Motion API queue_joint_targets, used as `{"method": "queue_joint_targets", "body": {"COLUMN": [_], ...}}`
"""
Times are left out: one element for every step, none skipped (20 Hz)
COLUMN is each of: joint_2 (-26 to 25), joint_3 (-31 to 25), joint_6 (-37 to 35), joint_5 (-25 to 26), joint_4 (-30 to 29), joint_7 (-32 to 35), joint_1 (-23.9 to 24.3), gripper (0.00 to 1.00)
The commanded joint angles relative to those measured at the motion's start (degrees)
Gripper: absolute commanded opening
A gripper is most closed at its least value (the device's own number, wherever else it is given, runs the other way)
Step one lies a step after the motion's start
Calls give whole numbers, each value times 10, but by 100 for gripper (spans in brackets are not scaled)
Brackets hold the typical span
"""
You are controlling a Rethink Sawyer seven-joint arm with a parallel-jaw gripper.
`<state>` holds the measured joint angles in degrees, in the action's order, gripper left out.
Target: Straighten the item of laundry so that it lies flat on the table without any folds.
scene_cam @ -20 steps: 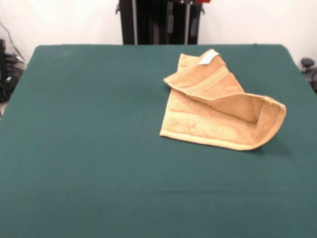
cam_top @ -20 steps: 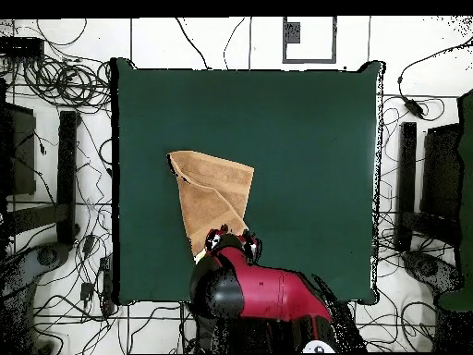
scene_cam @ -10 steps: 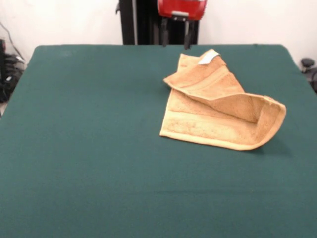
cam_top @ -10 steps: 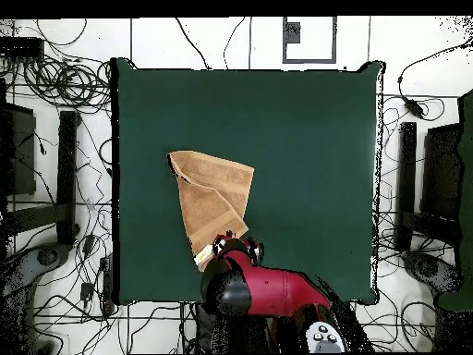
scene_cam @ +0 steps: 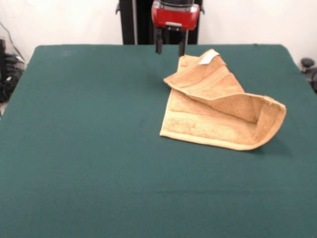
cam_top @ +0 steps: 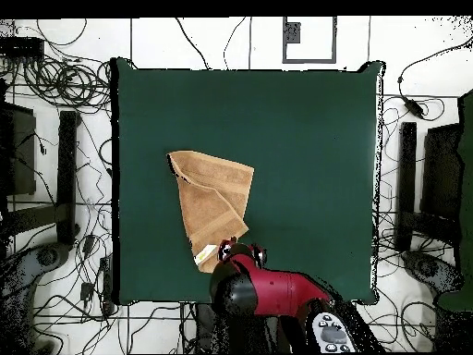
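Now we sweep across from the left: bare green table [scene_cam: 89,148] fills that whole side in the front view. Moving toward the middle, we meet the gripper [scene_cam: 169,48] hanging at the far edge, its two dark fingers [scene_cam: 159,46] spread apart with nothing between them, poised just beside the towel's tagged corner. Further right we find the orange-tan towel [scene_cam: 218,111], folded over itself, one flap lying across the lower layer and its right end curling up off the cloth. We see the white tag [scene_cam: 208,58] on the far corner. From overhead, the towel [cam_top: 214,201] sits left of centre, the gripper [cam_top: 241,251] at its near corner.
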<state>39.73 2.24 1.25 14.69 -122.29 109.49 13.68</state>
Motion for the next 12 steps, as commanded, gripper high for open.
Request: {"method": "queue_joint_targets", "body": {"joint_2": [-32, -40, -48, -57, -64, -72, -77, -80, -80, -79, -77, -76], "joint_3": [-68, -71, -71, -71, -70, -69, -67, -67, -65, -65, -65, -65], "joint_6": [21, 26, 31, 38, 45, 53, 60, 63, 65, 63, 60, 58], "joint_5": [8, 6, 4, 1, -1, -4, -6, -8, -8, -8, -9, -10], "joint_4": [15, 20, 26, 31, 36, 39, 42, 44, 42, 42, 41, 41], "joint_7": [68, 70, 71, 75, 78, 81, 84, 86, 87, 86, 86, 85], "joint_1": [-4, -5, -9, -12, -17, -20, -25, -27, -29, -29, -29, -29], "gripper": [100, 100, 100, 100, 100, 100, 100, 100, 100, 100, 100, 100]}}
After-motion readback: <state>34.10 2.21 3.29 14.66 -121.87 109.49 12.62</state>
